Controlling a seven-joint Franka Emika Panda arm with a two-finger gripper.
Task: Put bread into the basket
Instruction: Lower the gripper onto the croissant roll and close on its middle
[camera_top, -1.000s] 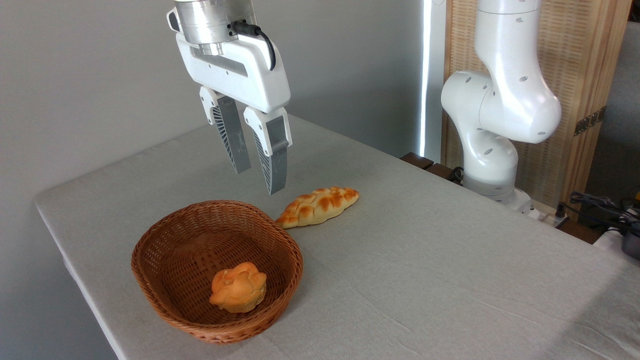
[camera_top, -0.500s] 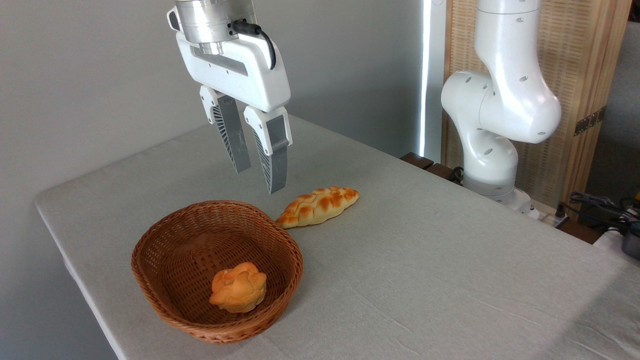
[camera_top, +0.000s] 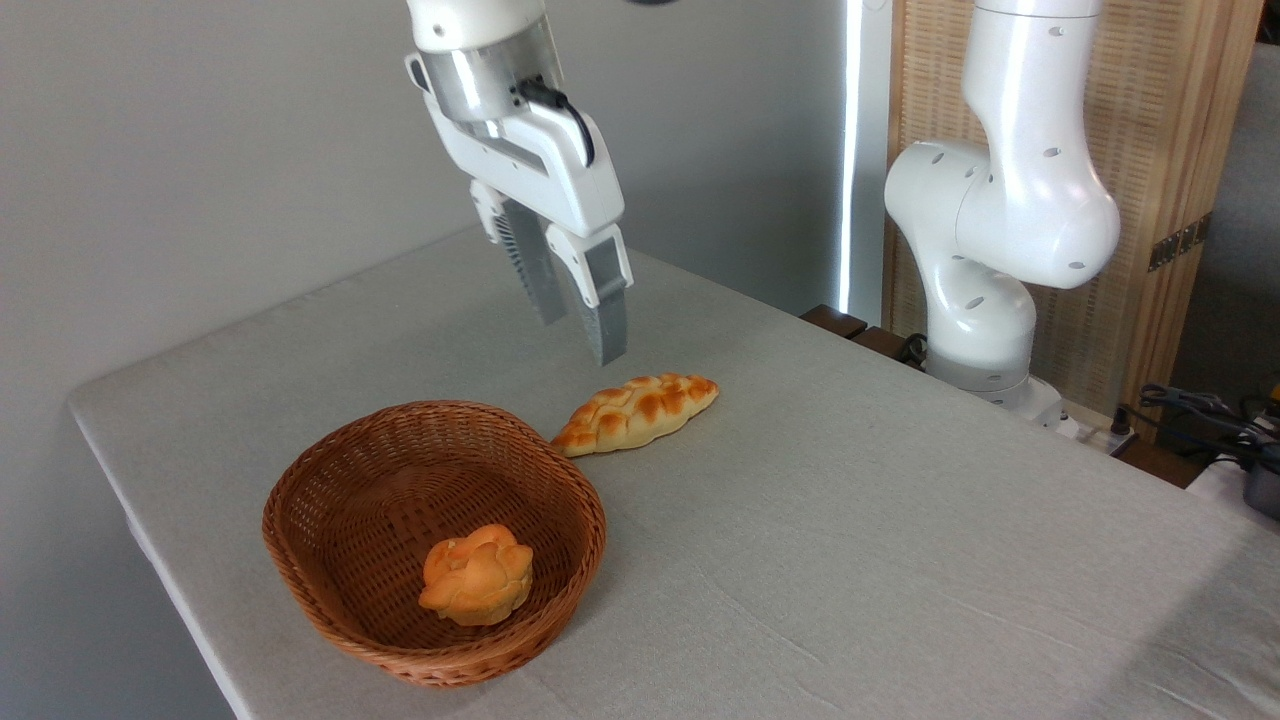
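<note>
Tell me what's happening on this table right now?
A single robot arm's gripper hangs above the grey table with its jaws open and empty, just above and behind the braided bread. The loaf lies on the cloth outside the basket, with one tapered end close to the rim; whether it touches cannot be told. A small orange bun already sits inside the basket. Nothing is gripped, so the loaf is not yet picked up.
</note>
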